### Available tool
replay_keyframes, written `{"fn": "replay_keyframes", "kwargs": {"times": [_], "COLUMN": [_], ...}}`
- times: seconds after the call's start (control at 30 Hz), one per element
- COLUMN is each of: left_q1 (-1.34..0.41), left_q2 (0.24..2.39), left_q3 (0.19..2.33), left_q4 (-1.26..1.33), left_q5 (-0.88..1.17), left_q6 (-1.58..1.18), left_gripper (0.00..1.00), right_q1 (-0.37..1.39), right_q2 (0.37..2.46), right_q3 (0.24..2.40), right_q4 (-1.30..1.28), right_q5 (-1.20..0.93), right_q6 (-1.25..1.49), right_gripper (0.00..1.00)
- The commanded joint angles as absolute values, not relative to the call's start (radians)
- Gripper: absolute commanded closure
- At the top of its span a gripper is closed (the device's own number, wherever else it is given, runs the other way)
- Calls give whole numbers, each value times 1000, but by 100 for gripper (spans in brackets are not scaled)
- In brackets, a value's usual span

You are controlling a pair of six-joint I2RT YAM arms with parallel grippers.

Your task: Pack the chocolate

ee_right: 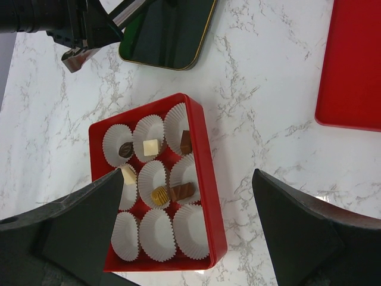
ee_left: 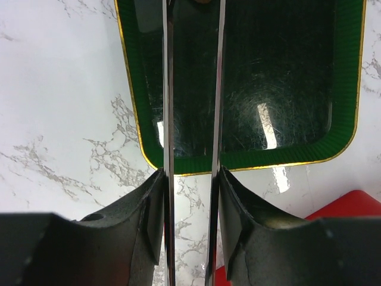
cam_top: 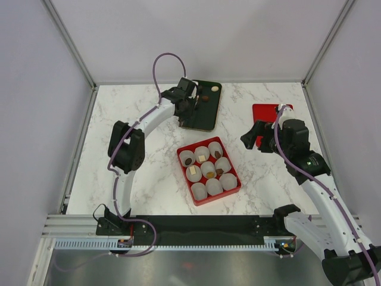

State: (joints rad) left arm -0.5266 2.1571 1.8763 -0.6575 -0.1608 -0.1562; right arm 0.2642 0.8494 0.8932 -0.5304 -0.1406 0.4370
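Note:
The red box (cam_top: 229, 192) holds nine white paper cups; several hold chocolates: dark (ee_right: 125, 149), cream (ee_right: 151, 146), brown (ee_right: 185, 142), cream (ee_right: 128, 175), tan round (ee_right: 159, 195) and a brown bar (ee_right: 182, 191). The three near cups (ee_right: 158, 235) are empty. A dark green tray (cam_top: 205, 116) at the back holds a brown chocolate (cam_top: 204, 98) and a cream one (cam_top: 215, 89). My left gripper (cam_top: 193, 100) hangs over the tray (ee_left: 286, 89) beside the brown chocolate, thin blades apart, tips out of its wrist view. My right gripper (cam_top: 255, 137) is open and empty, right of the box.
A red lid (cam_top: 265, 113) lies flat at the right, behind my right gripper, and shows in the right wrist view (ee_right: 354, 65). A corner of the red box (ee_left: 351, 205) shows near the tray. White walls surround the marble table (cam_top: 137, 119).

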Motion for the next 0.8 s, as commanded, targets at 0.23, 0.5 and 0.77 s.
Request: {"fn": "replay_keyframes", "kwargs": {"times": [0.23, 0.5, 0.77], "left_q1": [-525, -525, -525], "left_q2": [2023, 2029, 2092], "left_q3": [1793, 1781, 1841], "left_q4": [-690, -684, -684], "left_q5": [-123, -106, -143], "left_q6": [-146, -115, -109], "left_gripper": [56, 55, 54], "right_q1": [262, 261, 262], "right_q2": [833, 821, 808], "right_q3": [928, 925, 934], "right_q4": [-494, -492, -497], "right_q5": [-115, -126, -118], "right_q6": [428, 436, 437], "right_gripper": [2, 2, 2]}}
